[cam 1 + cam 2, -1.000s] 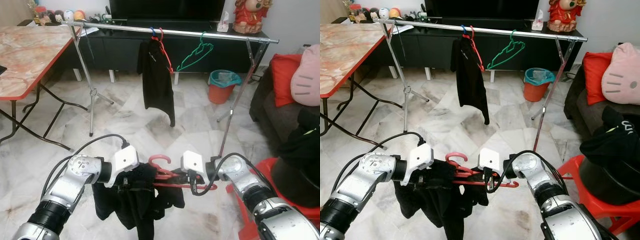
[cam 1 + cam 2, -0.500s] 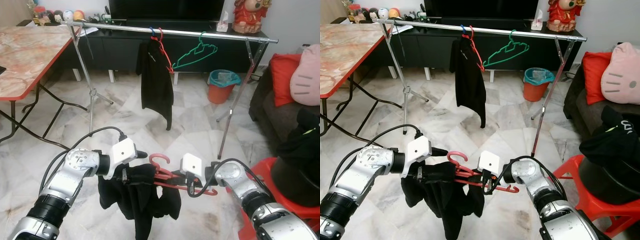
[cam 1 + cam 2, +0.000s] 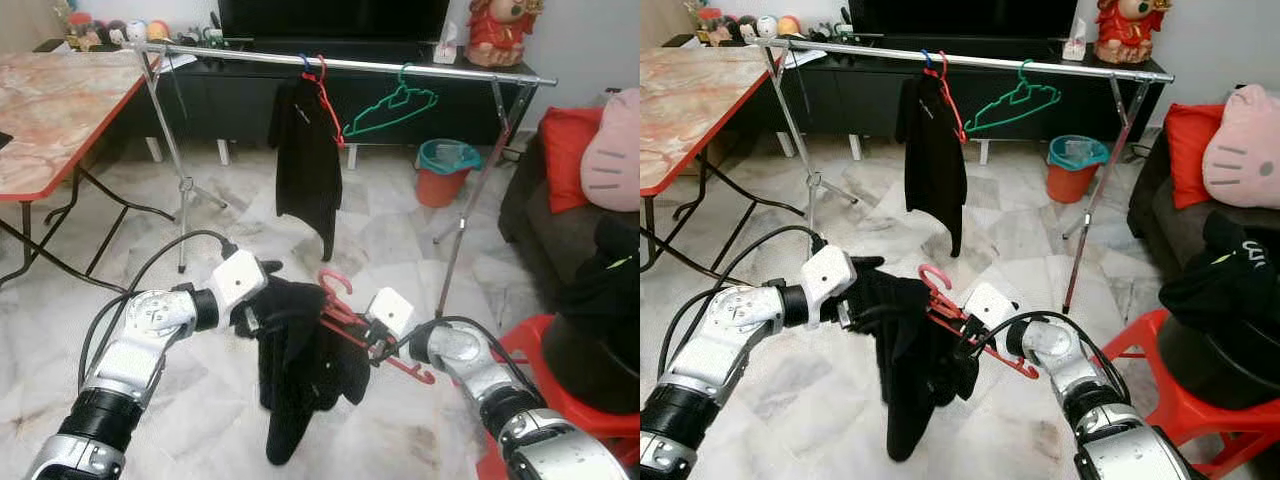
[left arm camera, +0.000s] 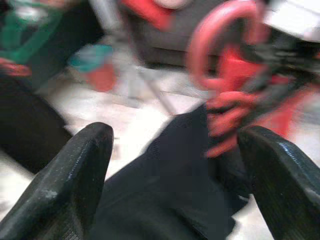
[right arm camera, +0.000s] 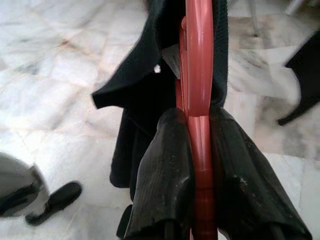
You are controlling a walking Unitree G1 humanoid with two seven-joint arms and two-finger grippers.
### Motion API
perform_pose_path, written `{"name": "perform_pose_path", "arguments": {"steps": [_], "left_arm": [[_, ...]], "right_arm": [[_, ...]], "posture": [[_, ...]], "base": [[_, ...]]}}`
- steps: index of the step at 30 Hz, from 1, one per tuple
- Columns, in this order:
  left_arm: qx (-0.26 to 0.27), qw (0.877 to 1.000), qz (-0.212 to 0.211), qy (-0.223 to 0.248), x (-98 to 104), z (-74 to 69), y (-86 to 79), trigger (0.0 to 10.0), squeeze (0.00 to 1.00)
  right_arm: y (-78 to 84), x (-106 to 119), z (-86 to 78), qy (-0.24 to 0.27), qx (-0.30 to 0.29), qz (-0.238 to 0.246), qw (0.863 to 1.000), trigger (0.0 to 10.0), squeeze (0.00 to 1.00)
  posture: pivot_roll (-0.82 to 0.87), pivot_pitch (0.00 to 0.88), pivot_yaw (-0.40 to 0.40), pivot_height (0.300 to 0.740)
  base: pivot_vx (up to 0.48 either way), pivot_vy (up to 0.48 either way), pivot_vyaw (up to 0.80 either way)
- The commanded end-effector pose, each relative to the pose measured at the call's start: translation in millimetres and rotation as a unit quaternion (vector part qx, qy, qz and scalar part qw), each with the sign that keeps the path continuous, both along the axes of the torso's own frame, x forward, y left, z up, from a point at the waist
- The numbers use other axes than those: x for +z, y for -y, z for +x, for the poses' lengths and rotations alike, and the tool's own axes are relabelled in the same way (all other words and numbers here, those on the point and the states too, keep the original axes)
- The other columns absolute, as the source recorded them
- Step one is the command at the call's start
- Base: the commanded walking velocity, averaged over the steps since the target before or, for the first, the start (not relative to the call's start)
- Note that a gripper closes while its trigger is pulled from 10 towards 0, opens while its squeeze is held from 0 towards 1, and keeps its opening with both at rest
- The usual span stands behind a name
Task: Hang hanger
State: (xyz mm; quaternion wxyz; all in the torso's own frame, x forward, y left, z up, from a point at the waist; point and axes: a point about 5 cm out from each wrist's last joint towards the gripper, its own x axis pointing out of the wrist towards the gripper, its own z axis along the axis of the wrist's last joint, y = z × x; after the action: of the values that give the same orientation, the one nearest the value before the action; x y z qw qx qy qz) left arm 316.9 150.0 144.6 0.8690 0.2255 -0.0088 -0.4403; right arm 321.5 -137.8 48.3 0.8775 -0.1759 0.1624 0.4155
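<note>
Red hanger (image 3: 345,312): held low in front of the robot, above the marble floor (image 3: 240,240), well short of the rail. Hook up and tilted; bar slanting down to the right. Compared with a second ago it sits higher and is rotated, bar tipped from roughly level to slanting.

Black garment (image 3: 300,360): draped on the red hanger, hanging in a long fold below it. Earlier it was bunched wide between the two arms; now it hangs narrower and longer.

Right gripper (image 5: 200,145): fingers (image 5: 165,175) clamped on the red hanger's bar, one on each side, pressing it. In the head views it sits near centre-right, just right of the garment, further forward than before.

Left gripper (image 4: 175,165): fingers spread wide apart, with the black garment lying between them and the hanger's hook just beyond. The picture is blurred; whether the pads touch the cloth cannot be told. In the head views it sits left of the garment, at its upper edge, raised since the earlier frames.

Clothes rail (image 3: 240,54): silver bar across the far side of the room, on two stands.

Hung garment (image 3: 308,160): black, on a red hanger at the rail's middle.

Green hanger (image 3: 388,108): bare, on the rail right of the hung garment; its tilt differs from a second ago.

Table (image 3: 60,100): marbled top, red edge, far left.

Bin (image 3: 445,170): orange with green liner, far right behind the rail.

Red stool (image 3: 520,350): near right.
</note>
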Motion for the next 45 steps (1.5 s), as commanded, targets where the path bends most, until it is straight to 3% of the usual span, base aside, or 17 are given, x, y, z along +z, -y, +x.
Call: {"name": "perform_pose_path", "arguments": {"steps": [1,5,13,22,35,45], "left_arm": [[0.021,1.0,0.0,0.021,6.3,4.8,-4.1,10.0,0.0],[0.151,0.986,-0.029,0.072,4.9,16.5,-7.4,10.0,0.0],[0.251,0.965,-0.027,0.071,-18.1,19.3,-11.5,10.0,0.0],[0.259,0.965,-0.014,0.044,-45.8,16.9,2.5,10.0,0.0],[0.296,0.954,-0.042,0.022,-55.7,21.4,5.3,10.0,0.0],[0.305,0.951,-0.052,0.021,-58.0,25.7,9.7,10.0,0.0]], "right_arm": [[-1.5,13.0,9.5,0.028,-0.02,0.023,0.999,0.0,0.0],[-2.8,22.3,18.4,0.067,-0.075,0.038,0.994,0.0,0.0],[-8.0,34.8,30.3,0.093,-0.137,0.056,0.985,0.0,0.0],[-23.6,53.5,38.3,0.105,-0.12,0.091,0.983,0.0,0.0],[-37.5,71.0,43.2,0.115,-0.093,0.09,0.985,0.0,0.0],[-54.0,75.5,30.4,0.106,-0.037,0.096,0.989,0.0,0.0]], "posture": [[0.03,0.0,-0.025,0.74],[0.02,0.0,-0.023,0.74],[0.03,0.0,-0.029,0.74],[0.02,0.0,-0.036,0.74],[0.0,0.0,-0.032,0.74],[-0.01,0.0,-0.025,0.74]], "base": [[0.0,0.0,0.0],[0.0,0.0,0.0],[0.0,0.0,0.0],[0.0,0.0,0.0],[0.0,0.0,0.0],[0.0,0.0,0.0]]}}
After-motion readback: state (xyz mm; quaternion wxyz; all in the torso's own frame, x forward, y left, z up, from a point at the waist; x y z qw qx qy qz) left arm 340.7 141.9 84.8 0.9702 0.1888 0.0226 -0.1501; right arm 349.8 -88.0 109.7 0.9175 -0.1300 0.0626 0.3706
